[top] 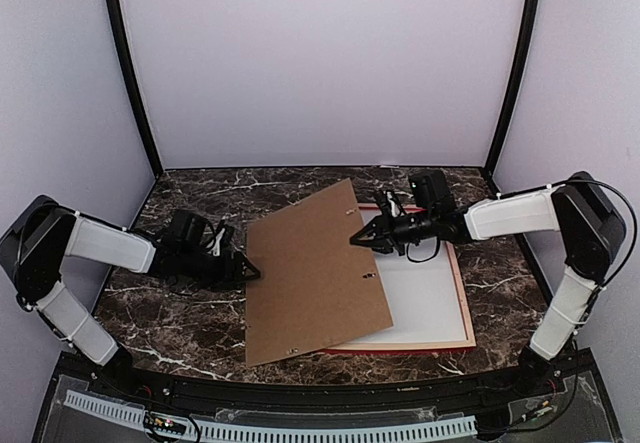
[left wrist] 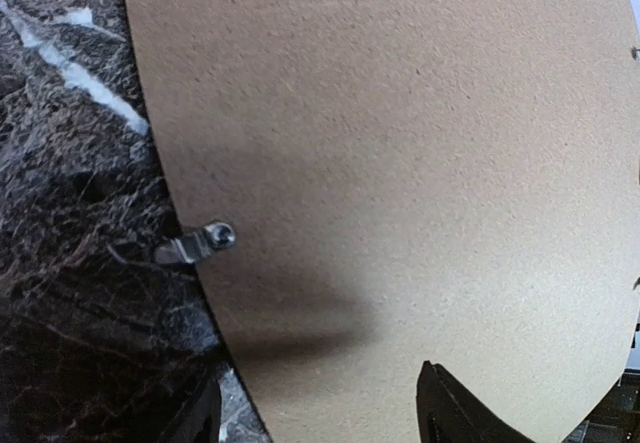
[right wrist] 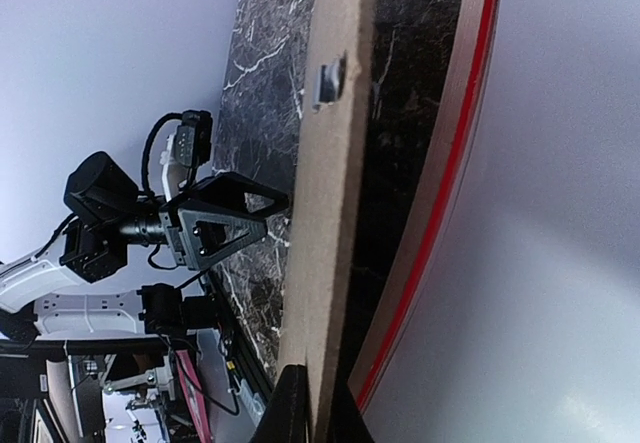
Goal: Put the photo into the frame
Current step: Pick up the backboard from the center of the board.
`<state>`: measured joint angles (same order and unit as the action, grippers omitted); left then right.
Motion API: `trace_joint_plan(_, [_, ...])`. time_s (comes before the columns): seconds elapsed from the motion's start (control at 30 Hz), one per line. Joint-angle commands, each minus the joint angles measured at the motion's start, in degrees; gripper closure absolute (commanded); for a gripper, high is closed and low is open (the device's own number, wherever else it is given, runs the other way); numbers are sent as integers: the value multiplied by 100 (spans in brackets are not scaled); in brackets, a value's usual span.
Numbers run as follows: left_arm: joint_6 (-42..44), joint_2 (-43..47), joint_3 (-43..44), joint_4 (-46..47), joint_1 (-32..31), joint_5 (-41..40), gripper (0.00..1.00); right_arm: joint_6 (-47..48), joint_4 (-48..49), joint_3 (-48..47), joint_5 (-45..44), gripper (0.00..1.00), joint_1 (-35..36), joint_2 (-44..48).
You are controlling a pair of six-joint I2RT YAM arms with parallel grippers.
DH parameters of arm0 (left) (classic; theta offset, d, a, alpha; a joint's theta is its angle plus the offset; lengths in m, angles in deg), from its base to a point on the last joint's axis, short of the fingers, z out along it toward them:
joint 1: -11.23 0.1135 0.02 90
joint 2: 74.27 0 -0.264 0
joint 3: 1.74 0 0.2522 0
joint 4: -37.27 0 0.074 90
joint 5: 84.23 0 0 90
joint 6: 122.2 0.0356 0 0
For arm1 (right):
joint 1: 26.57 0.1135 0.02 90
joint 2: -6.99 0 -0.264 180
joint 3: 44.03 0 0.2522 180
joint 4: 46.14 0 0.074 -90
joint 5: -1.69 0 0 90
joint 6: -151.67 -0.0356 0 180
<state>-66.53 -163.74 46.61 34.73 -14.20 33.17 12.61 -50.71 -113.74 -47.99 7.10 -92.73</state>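
Top: plain brown backing board (top: pixel 315 273) lies askew, overlapping thin red-railed picture frame (top: pixel 462 293) on dark marble table (top: pixel 180 333); white sheet (top: pixel 430 298) sits inside frame.
Left wrist: left gripper (left wrist: pixel 320 413) gapes wide at board's edge, holding nothing.
Right wrist: right gripper (right wrist: pixel 315 408) is pinched on board's edge.

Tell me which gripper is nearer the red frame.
Right. The right gripper hangs over the frame's left side, shut on the backing board's edge. The left gripper sits open at the board's opposite edge, well off to the frame's left.
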Motion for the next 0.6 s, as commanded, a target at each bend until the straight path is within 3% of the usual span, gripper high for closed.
trace_joint_plan(0.0, [320, 616, 169, -675, -41, -386, 30, 16, 379, 237, 342, 100, -150, 607])
trace_joint_plan(0.13, [498, 1205, 317, -913, -41, -667, 28, -156, 411, 448, 628, 100, -438, 1157])
trace_joint_plan(0.3, [606, 1742, 512, -1065, -41, -771, 27, 99, -244, 590, 807, 100, -1029, 1944])
trace_joint_plan(0.57, [578, 1167, 1002, -1378, -268, -812, 22, 469, -1263, 630, 1410, 100, -2589, 2993])
